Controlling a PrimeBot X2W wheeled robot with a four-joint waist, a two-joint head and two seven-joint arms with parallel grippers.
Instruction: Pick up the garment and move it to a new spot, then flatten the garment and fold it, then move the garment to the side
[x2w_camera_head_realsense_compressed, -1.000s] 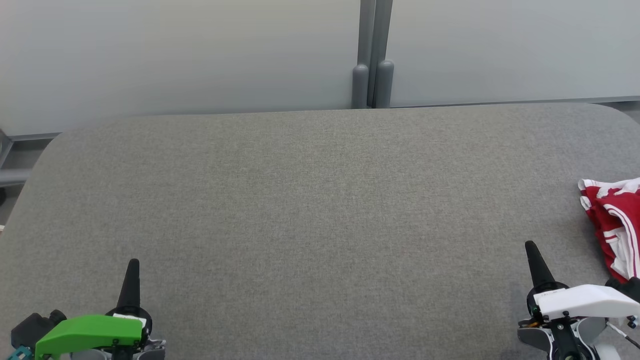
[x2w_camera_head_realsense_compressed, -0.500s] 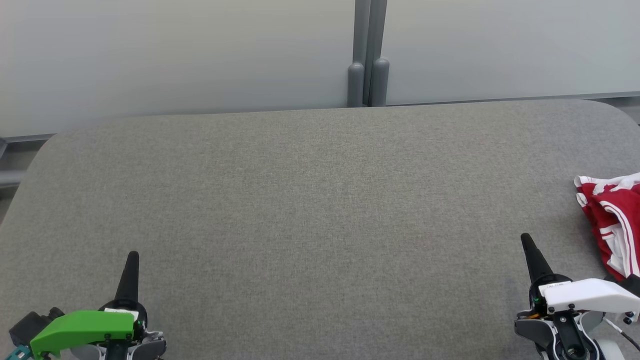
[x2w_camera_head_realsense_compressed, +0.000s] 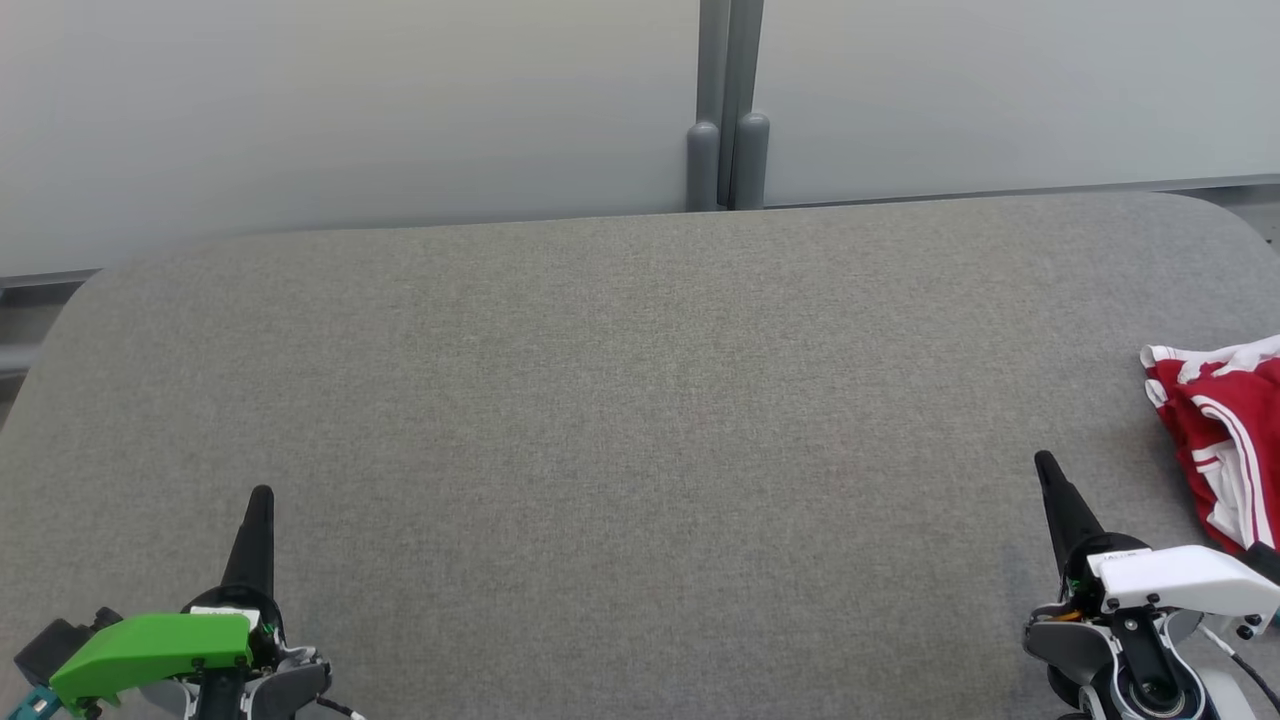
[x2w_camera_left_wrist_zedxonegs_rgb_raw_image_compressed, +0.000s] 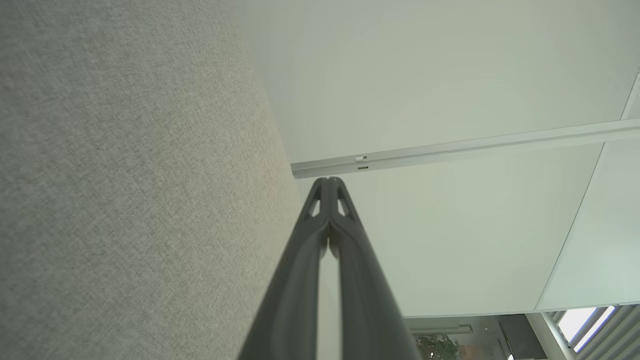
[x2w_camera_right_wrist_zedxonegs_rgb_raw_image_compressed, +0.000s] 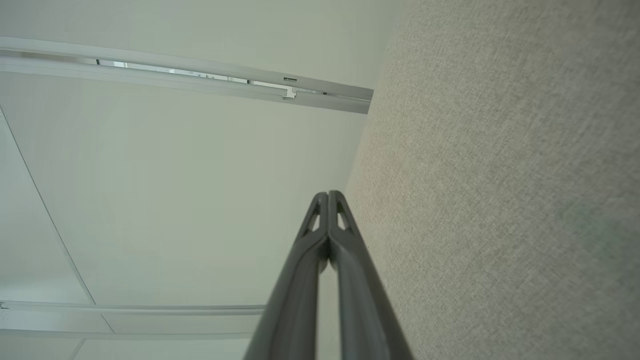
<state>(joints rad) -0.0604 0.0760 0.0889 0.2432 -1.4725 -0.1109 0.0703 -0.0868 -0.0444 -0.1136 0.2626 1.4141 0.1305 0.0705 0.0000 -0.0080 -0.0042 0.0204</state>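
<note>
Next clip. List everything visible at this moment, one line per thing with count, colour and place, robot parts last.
garment: one, red with white stripes, folded on the table at the head view's right edge, partly cut off
table: one, grey fabric top, rounded corners, spans the view
posts: two, grey, side by side behind the table's far edge
wall panels: two, pale grey, either side of the posts
left gripper: one, dark fingers shut, green cover, lower left, holding nothing
right gripper: one, dark fingers shut, white cover, lower right, fingers apart from the garment
</note>
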